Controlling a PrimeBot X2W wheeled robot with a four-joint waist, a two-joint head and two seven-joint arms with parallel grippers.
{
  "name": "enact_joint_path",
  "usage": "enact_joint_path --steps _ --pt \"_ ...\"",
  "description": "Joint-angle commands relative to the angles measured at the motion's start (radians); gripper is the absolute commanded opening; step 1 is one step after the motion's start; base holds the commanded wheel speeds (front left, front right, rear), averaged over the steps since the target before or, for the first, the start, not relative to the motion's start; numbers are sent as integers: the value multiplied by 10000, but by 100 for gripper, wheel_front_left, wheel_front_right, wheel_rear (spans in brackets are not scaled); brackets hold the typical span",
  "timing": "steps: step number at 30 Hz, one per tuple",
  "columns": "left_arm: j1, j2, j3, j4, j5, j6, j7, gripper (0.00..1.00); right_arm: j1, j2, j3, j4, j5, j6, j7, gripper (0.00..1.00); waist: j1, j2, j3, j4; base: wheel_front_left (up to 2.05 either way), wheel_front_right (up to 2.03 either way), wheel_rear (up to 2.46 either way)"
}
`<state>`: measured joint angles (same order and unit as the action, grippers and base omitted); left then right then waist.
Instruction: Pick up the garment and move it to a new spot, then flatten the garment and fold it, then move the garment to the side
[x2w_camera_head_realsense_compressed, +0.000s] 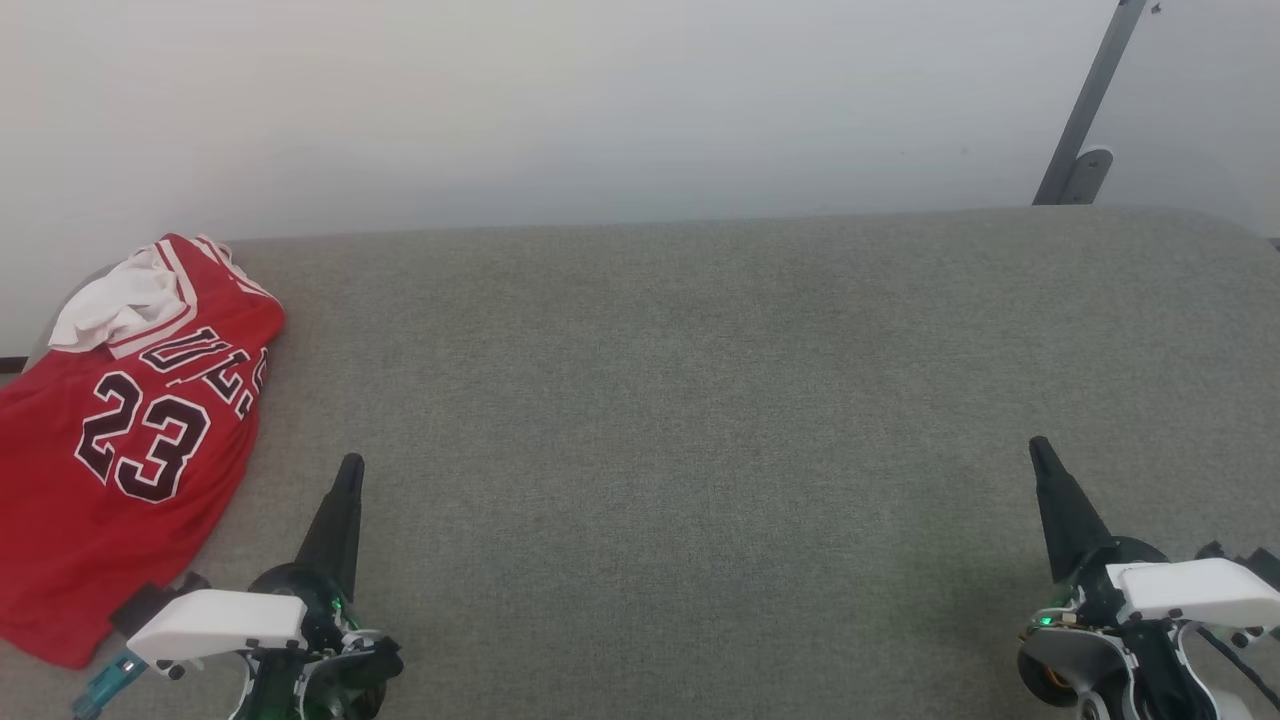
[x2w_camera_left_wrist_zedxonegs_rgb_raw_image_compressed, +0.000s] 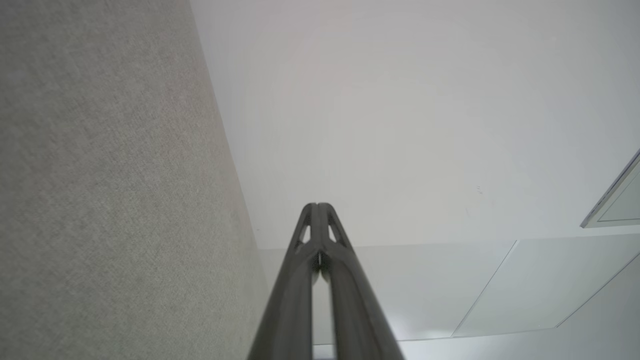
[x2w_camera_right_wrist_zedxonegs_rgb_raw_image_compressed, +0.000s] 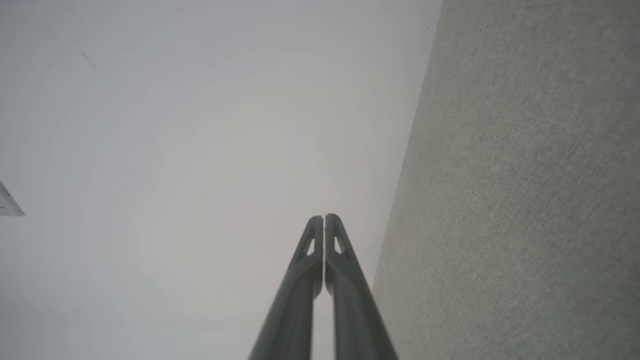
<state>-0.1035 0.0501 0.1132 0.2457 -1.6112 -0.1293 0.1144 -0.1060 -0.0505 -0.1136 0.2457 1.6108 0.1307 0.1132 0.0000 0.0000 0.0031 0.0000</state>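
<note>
Left gripper (x2w_camera_head_realsense_compressed: 349, 470) and right gripper (x2w_camera_head_realsense_compressed: 1041, 450) both closed tight, empty. I should open the left, then pinch the crumpled shirt (x2w_camera_head_realsense_compressed: 130, 450) (bunched collar end) firmly.

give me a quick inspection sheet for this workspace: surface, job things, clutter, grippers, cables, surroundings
surface: grey fabric-covered tabletop, flat.
job's things: red jersey lying rumpled at the table's left end, "23" face up, its white sleeve bunched at the far end; not yet flattened or folded.
clutter: nothing seen.
grippers: left gripper shut, fingers together, holding nothing, just right of the jersey and apart from it; right gripper shut, holding nothing, at the lower right.
cables: thin dark cable at the right wrist, off the table's working area.
surroundings: pale wall behind the table; grey metal strut slanting at the upper right.
</note>
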Motion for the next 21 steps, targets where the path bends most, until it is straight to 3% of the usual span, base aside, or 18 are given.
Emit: enact_joint_path --steps 1,21 --pt "-116 -27 16 -12 -36 -52 21 0 -48 30 -7 -27 43 0 20 0 0 0 0 0 0 0 0" --pt "-116 -27 16 -12 -35 -52 20 0 -48 30 -9 -27 43 0 18 0 0 0 0 0 0 0 0"
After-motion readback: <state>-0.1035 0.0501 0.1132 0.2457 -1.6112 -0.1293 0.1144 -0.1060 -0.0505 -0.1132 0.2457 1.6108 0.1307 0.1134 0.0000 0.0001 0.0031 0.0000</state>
